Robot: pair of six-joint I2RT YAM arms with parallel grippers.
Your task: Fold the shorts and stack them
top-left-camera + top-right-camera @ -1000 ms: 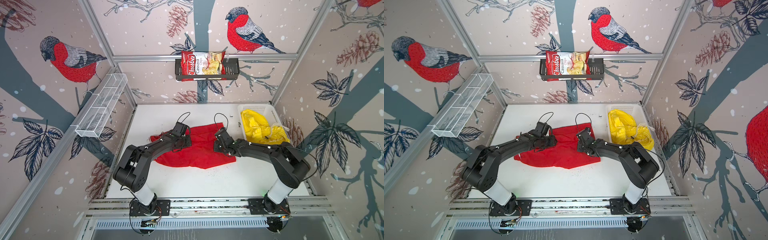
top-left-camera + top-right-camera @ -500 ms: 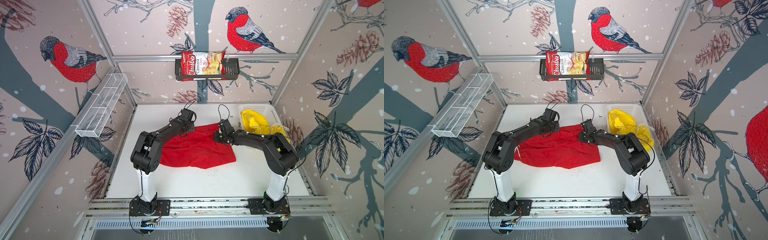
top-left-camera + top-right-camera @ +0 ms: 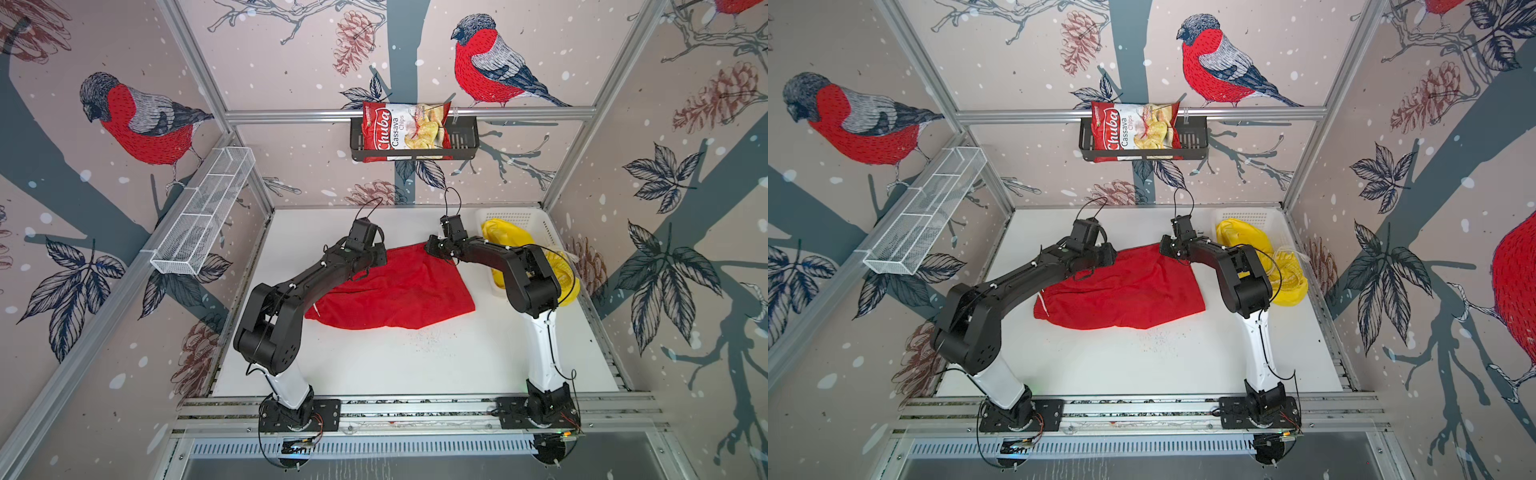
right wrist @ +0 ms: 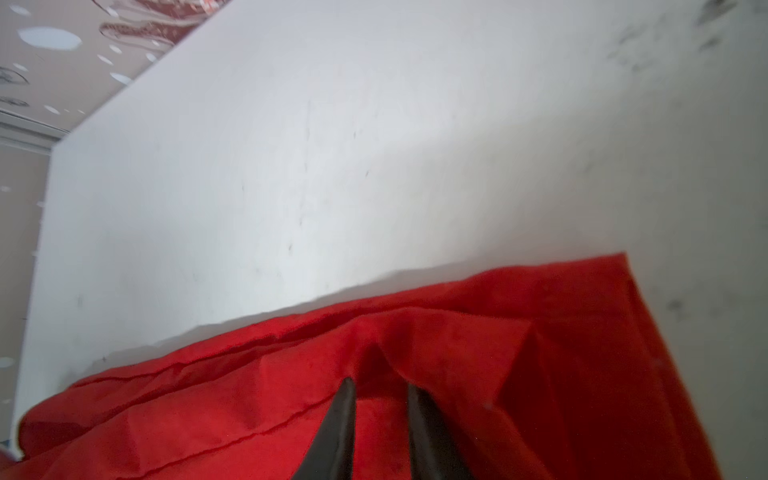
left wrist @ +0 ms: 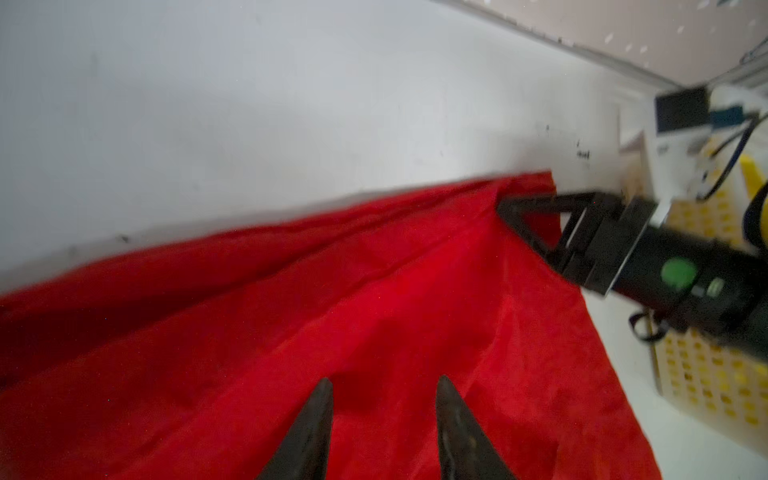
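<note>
The red shorts (image 3: 399, 291) (image 3: 1129, 291) lie doubled over in the middle of the white table. Both grippers sit at their far edge. My left gripper (image 3: 381, 258) (image 5: 384, 380) is at the far left part, its fingers a little apart with red cloth (image 5: 374, 311) between them. At the far right corner my right gripper (image 3: 430, 249) (image 4: 380, 384) is shut on a raised pinch of the red cloth (image 4: 457, 353). The yellow shorts (image 3: 505, 237) (image 3: 1237, 235) lie bunched in the white perforated basket (image 3: 519, 216), partly spilling over its near side behind my right arm.
A red chips bag (image 3: 405, 131) sits in a black shelf on the back wall. A white wire rack (image 3: 203, 212) hangs on the left wall. Dark specks (image 3: 428, 336) dot the table in front of the red shorts. Metal frame posts stand at the back corners.
Both grippers have moved toward the back of the table with the red cloth, and both elbows have risen. The left part of the red shorts has drawn in.
</note>
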